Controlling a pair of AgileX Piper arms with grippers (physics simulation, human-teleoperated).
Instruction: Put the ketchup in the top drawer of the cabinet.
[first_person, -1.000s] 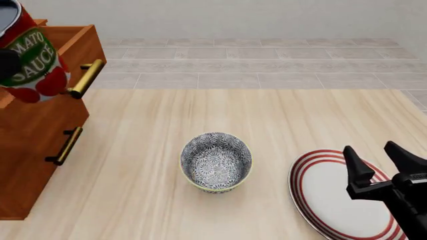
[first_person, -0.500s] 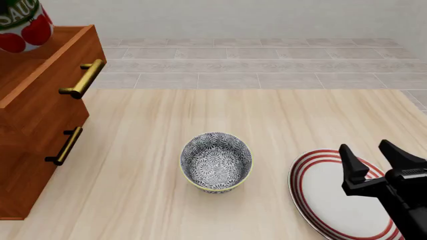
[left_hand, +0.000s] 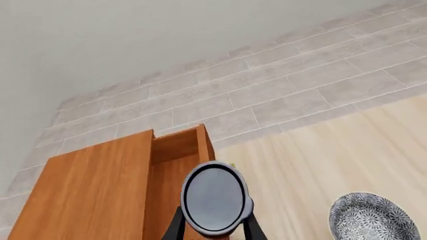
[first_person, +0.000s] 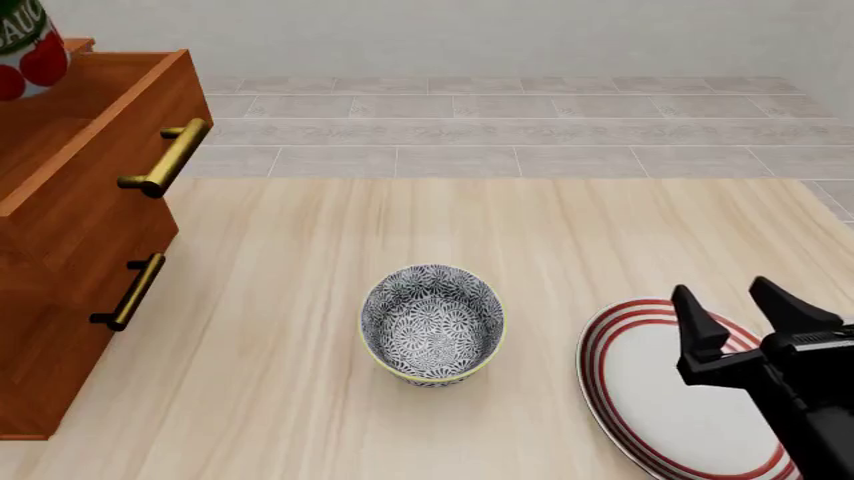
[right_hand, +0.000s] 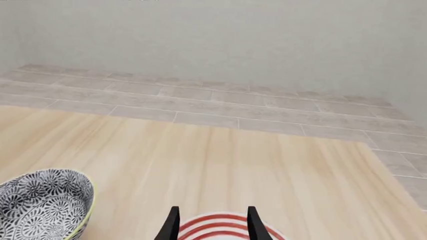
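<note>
Left gripper (left_hand: 213, 231) clamps the ketchup (left_hand: 215, 197), dark grey flat top up, red tomatoes and white lettering on green at the label's cut-off edge, high over the open top drawer (first_person: 100, 140) at far left, while the right gripper (first_person: 741, 318) gapes empty over the striped plate (first_person: 667, 400).

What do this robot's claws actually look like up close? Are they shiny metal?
No, not shiny: they render matte black. The right gripper has two tapered, pointed fingers on a blocky black body, with a faint pale marking near its top edge. Of the left gripper, only two slim black fingertips show. No cables or sleeves are visible.
</note>
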